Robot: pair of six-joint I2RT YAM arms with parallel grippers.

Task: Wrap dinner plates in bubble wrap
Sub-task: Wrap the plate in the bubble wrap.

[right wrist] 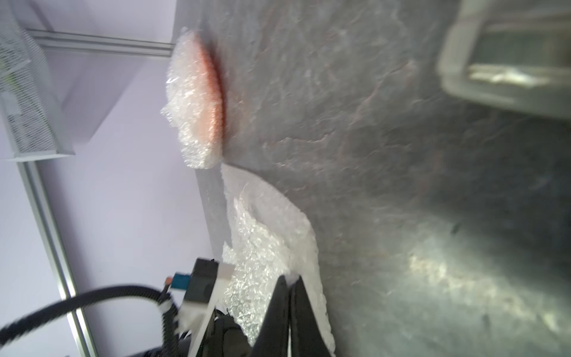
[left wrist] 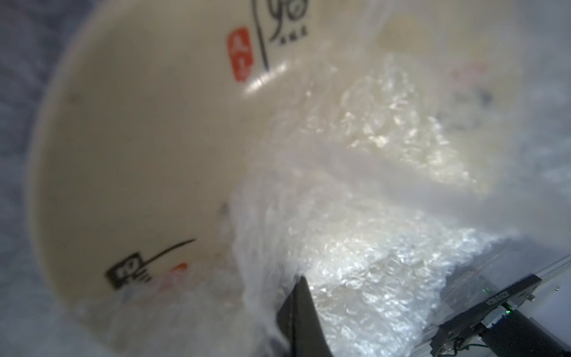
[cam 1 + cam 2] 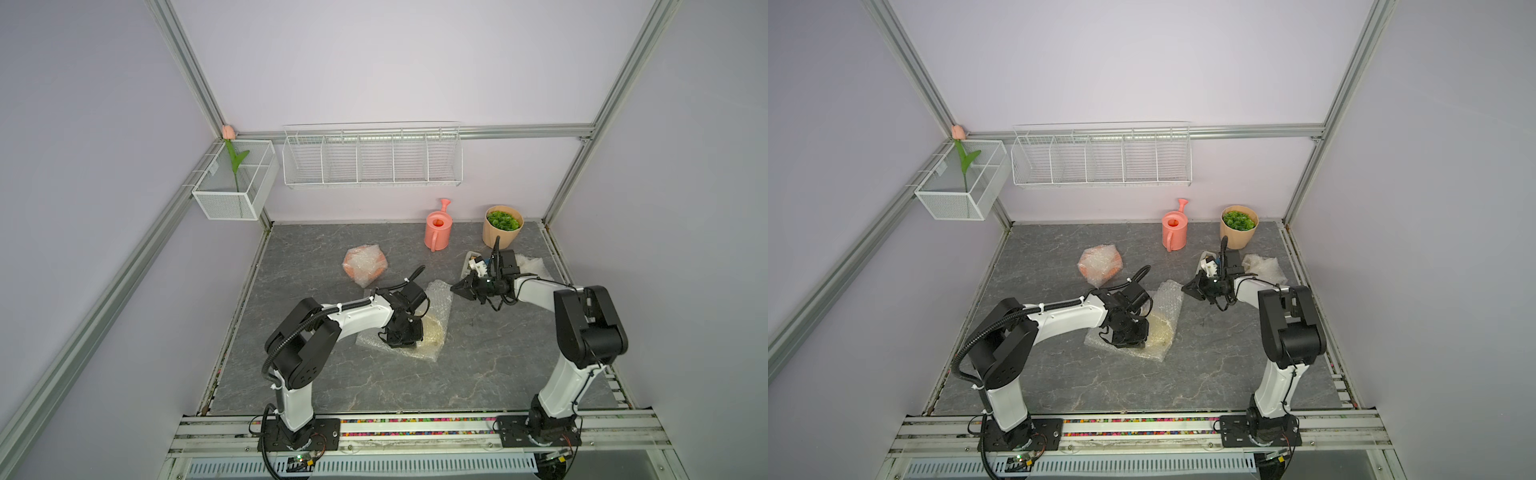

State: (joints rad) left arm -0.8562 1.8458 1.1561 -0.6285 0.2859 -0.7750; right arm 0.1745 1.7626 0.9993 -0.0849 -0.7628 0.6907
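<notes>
A cream plate with small motifs lies mid-table on a bubble wrap sheet that partly covers it. My left gripper points down at the sheet's near side, shut on a bunched fold of wrap beside the bare part of the plate. My right gripper is shut on the far edge of the same sheet. An orange plate sits wrapped farther back on the left.
A pink watering can and a plant pot stand at the back. Behind the right arm lie a grey tray and a bundle of bubble wrap. White wire baskets hang on the walls.
</notes>
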